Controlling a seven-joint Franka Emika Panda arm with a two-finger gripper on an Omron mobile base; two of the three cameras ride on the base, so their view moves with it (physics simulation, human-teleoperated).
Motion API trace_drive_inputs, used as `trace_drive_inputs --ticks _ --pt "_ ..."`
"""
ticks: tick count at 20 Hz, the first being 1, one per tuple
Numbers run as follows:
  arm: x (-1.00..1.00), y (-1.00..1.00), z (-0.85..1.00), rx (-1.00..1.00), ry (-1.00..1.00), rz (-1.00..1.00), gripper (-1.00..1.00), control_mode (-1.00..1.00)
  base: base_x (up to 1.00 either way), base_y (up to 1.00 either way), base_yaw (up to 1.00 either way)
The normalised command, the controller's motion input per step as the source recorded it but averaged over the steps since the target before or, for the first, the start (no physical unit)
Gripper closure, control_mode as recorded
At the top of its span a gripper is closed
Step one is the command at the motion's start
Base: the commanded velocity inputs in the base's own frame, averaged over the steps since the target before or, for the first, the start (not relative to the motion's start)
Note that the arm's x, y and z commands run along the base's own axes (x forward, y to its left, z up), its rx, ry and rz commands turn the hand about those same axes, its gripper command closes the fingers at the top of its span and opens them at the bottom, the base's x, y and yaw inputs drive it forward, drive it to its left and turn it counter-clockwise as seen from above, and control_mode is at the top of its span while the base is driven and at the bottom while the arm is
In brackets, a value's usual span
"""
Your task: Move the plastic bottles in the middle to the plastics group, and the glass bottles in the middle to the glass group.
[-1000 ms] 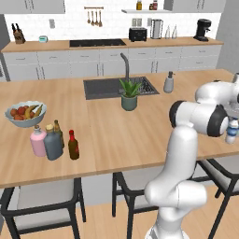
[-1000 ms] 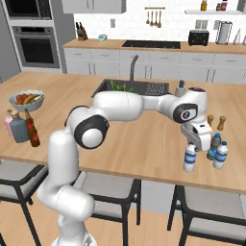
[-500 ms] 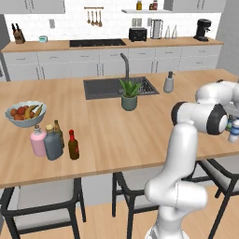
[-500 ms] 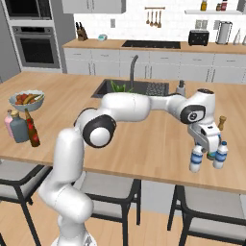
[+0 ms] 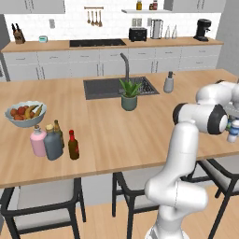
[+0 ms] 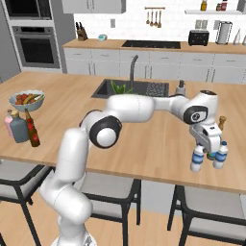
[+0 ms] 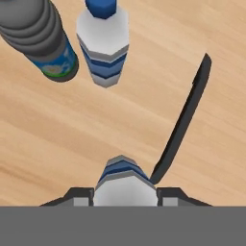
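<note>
My gripper (image 6: 201,151) hangs over the counter's right end, shut on a small clear plastic bottle (image 6: 197,162) with a blue label; the same bottle (image 7: 122,178) sits between the jaws in the hand view. Just beyond it stand the plastics group: a white bottle with a blue cap (image 7: 103,41) and a greyer one (image 7: 41,38), the pair (image 6: 220,154) close to the held bottle. At the far left end, the grey-blue corked bottle (image 5: 52,144) and the brown red-capped bottle (image 5: 73,145) stand beside the pink bottle (image 5: 37,141) and the olive-brown bottle (image 5: 57,128).
A fruit bowl (image 5: 24,112) sits behind the glass bottles. A potted plant (image 5: 129,95), the sink (image 5: 107,87) and a soap dispenser (image 5: 168,83) occupy the middle back. A brown shaker (image 6: 222,122) stands behind the gripper. Stools (image 6: 211,204) line the counter's near edge.
The gripper has carried the plastic bottle to the right, closer to the pair of plastic bottles. The things on the counter have stayed put.
</note>
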Motion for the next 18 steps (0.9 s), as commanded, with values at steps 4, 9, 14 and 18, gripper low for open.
trace_drive_inputs --ticks 4,9,14,18 --pt "0.00 0.00 -0.17 0.00 0.00 0.00 1.00 -1.00 0.00 0.00 0.00" --pt "0.00 -0.01 -0.13 0.00 0.00 0.00 1.00 -1.00 0.00 0.00 0.00" --pt "0.00 0.00 -0.09 0.00 0.00 0.00 1.00 -1.00 0.00 0.00 0.00" --pt "0.00 -0.01 -0.04 0.00 0.00 0.00 1.00 -1.00 0.00 0.00 0.00"
